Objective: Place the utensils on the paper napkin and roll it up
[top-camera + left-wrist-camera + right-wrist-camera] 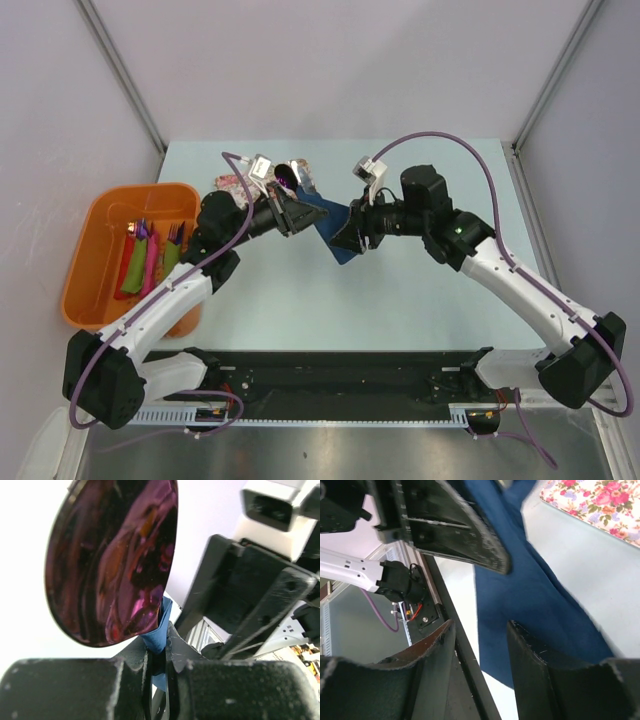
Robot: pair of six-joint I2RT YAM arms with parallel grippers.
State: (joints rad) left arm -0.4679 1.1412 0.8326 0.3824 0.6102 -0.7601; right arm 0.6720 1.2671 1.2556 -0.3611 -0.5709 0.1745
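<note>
The paper napkin (pixel 328 218) is a navy sheet hanging above the table between my two arms. My left gripper (pixel 297 212) is shut on its upper part; the blue fold (pixel 161 627) is pinched between the jaws. A glossy purple spoon bowl (pixel 115 560), one of the utensils, sticks out of the fold just past the left gripper (pixel 159 645). My right gripper (pixel 348 235) sits at the napkin's lower right. It stands open, with the napkin (pixel 530 595) hanging just beyond the gap of the right gripper (pixel 480 635). A silver utensil also shows beside the purple spoon bowl.
A floral tray (pixel 231 183) lies at the back of the table behind the left arm, its corner also seen as floral tray (pixel 600 505). An orange bin (pixel 95 265) at the left holds red, pink and green rolls. The left gripper's finger (pixel 450 525) is close above my right fingers.
</note>
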